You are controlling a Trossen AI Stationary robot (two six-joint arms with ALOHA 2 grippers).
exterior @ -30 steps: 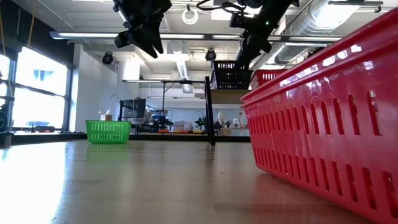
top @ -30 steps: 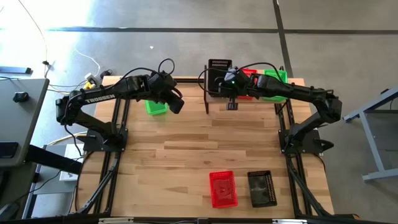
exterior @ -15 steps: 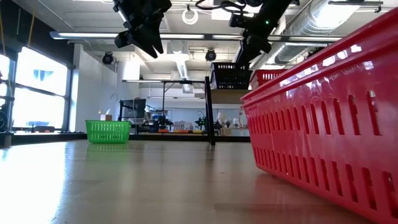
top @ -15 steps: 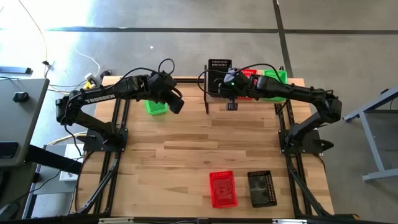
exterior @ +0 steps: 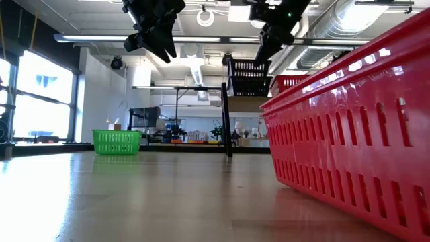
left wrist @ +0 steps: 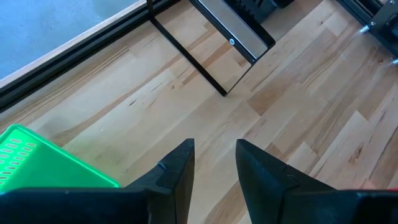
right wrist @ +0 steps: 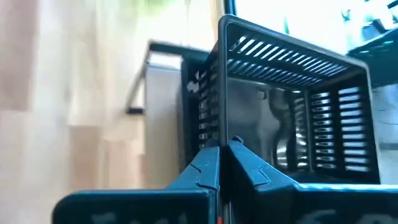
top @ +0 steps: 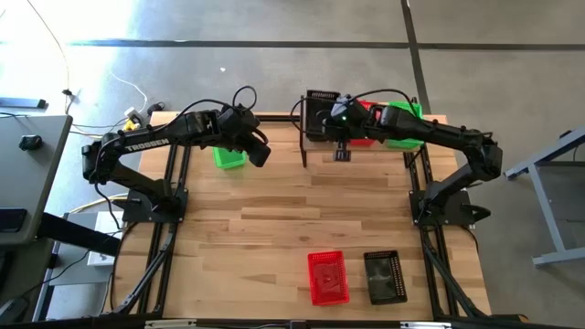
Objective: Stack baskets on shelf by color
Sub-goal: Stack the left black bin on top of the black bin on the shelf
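Two black baskets (exterior: 249,76) sit stacked at the left end of the shelf (top: 340,144), which stands at about 12 o'clock on the worktop (top: 274,219). Each is a small rectangular tub with slotted walls. The right hand (right wrist: 224,152) is at the upper one, its fingers pinched together with the basket's near wall between them. Beside the black stack on the shelf show red baskets (top: 367,111) and, at the far right end, green ones (top: 407,112). One green basket (top: 229,157) lies on the worktop at about 10 o'clock, under the left hand (left wrist: 214,163), which hangs above it holding nothing, fingers a little apart. One red basket (top: 327,277) and one black basket (top: 384,275) rest side by side near 5 o'clock.
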